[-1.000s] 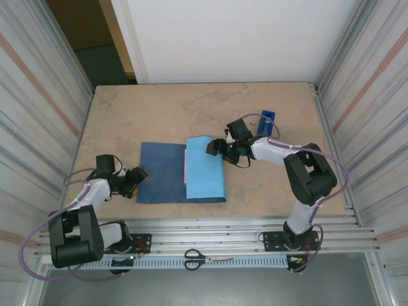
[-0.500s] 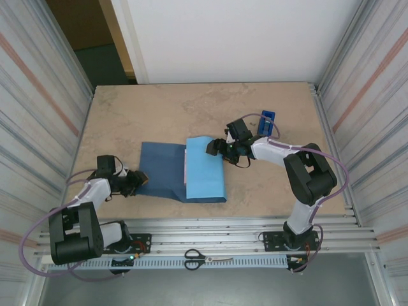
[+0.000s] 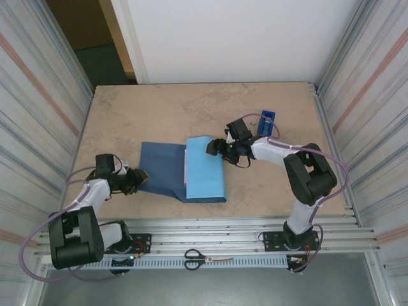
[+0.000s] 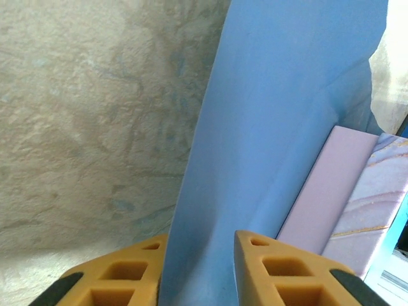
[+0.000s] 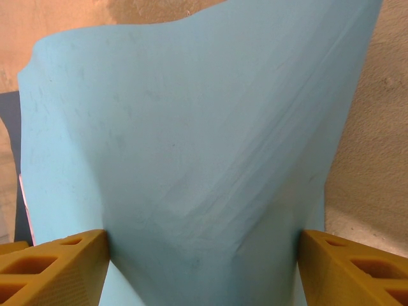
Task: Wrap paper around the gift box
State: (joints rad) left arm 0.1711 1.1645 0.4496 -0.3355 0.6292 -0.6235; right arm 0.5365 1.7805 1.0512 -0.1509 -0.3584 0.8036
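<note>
One camera sits high up behind the arms (image 3: 274, 150) and looks down on the whole surface (image 3: 191, 108). The left wrist camera looks right, past the left fingers (image 4: 287, 271), very close to the paper (image 4: 274, 115) and gift box (image 4: 376, 191). The right wrist camera looks left, past the right fingers (image 5: 54, 268), close to the same paper. All three views share it.

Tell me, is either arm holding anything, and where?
Left fingers are closing on the paper at its left edge. Right fingers straddle its folded flap; grip unclear.
</note>
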